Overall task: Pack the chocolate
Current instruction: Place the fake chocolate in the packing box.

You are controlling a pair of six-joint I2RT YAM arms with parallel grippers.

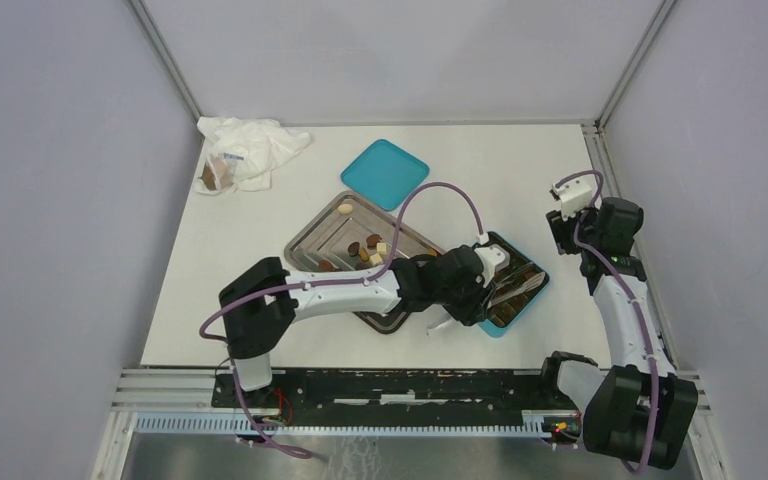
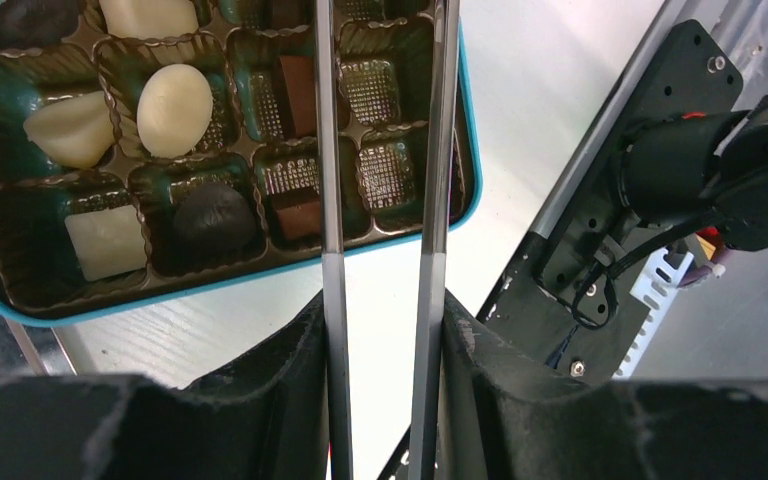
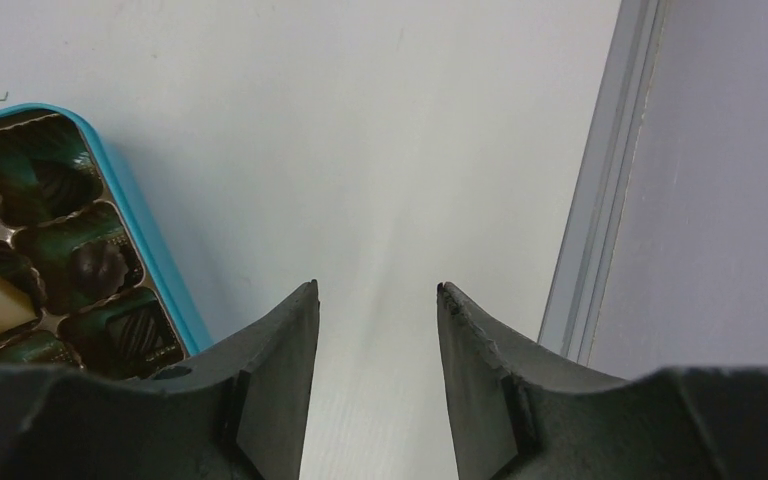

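The white worktop (image 1: pixel 520 170) is boxed in by pale grey walls (image 1: pixel 60 200), with a metal rail (image 3: pixel 600 170) along its right edge.

My right end effector (image 3: pixel 377 290) hangs just inside that rail over bare surface. Its fingers are well apart and have nothing between them. The box's corner lies just off to its left, and there is open room ahead.

My left arm reaches across the middle. The left end effector (image 2: pixel 378 300) is closed partway on steel tongs (image 2: pixel 328 150), one blade lying against each finger. The blades stand apart and run out over the box (image 1: pixel 532 296). Their tips show only small from above, so I cannot tell whether they carry anything.

The teal box sits just right of the steel tray (image 1: pixel 312 240), near the front edge. Some chocolate (image 2: pixel 173 108) already lies in its brown cups: cream pieces, a dark round one and brown blocks. The cups along the right side are empty. More pieces lie loose on the tray.

The teal lid (image 1: pixel 385 173) lies behind the tray. A crumpled white bag (image 1: pixel 250 150) sits in the back left corner.
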